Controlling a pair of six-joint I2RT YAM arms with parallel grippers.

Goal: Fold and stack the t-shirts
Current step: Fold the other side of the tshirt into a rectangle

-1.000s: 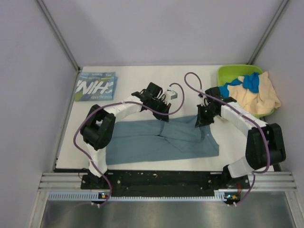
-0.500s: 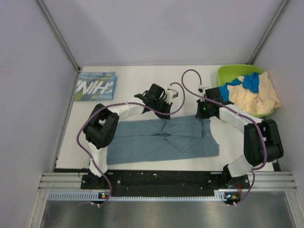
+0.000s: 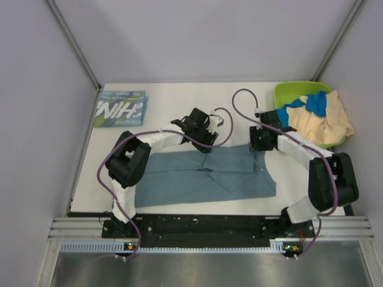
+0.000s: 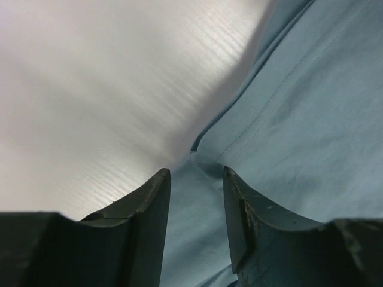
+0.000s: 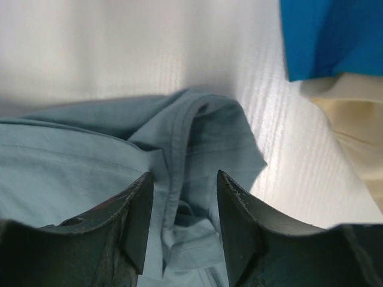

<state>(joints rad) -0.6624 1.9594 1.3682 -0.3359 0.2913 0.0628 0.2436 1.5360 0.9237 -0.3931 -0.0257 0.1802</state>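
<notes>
White tabletop (image 3: 179,101) runs between plain grey walls. On its near half lies the slate-blue shirt (image 3: 203,176), spread wide and partly folded, with creases running through its middle. The left gripper (image 4: 196,173) sits at the shirt's far edge near the centre. Its fingers are part-way open with nothing between them, and a stitched hem lies just beyond the tips. The right gripper (image 5: 182,176) is at the shirt's far right corner, also part-way open and empty, above a bunched fold of cloth.

A teal shirt with white letters (image 3: 121,109) rests folded in the far left corner. A bright blue shirt (image 3: 311,103) and a cream shirt (image 3: 326,122) are heaped in the green tub (image 3: 287,91) at the far right.

This looks like the pause between folds on the slate-blue shirt. The next move probably calls for both arms to take a fresh pinch on one edge and carry it over together, keeping the layers square.
</notes>
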